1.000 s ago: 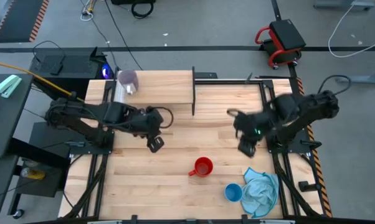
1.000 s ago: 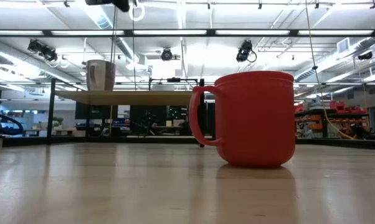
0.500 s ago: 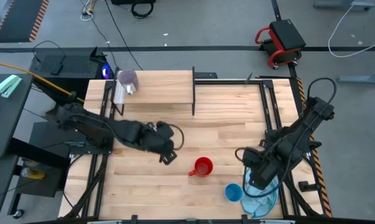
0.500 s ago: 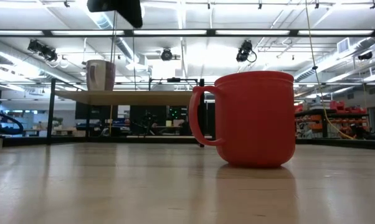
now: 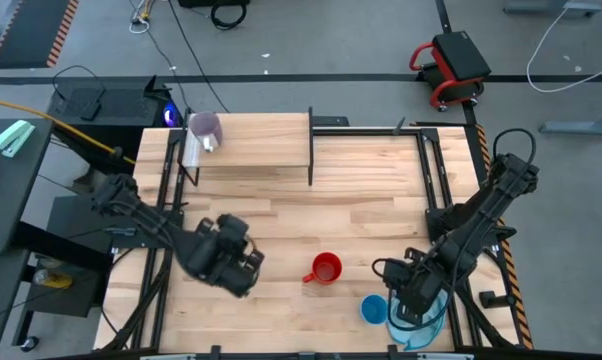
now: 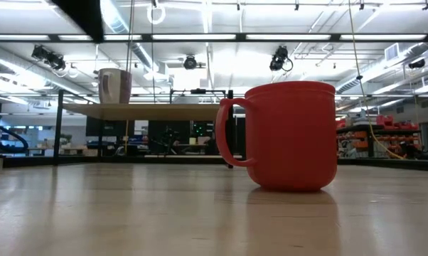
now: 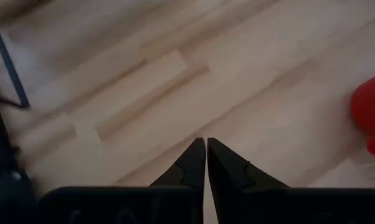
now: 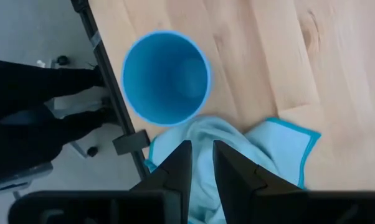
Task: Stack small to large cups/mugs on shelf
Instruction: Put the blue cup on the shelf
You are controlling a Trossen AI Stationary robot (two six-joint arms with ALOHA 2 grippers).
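Three cups on show: purple cup up on the shelf at its white-strip end, red cup on the table near the front middle, blue cup touching the light blue cloth at the front right corner. Left tool well above bare table left of the red cup, fingers pressed narrow, holding nothing. Right tool poised above the cloth just beside the blue cup (open mouth up), fingers a narrow gap apart, gripping nothing. Red cup upright, handle clear in the low view.
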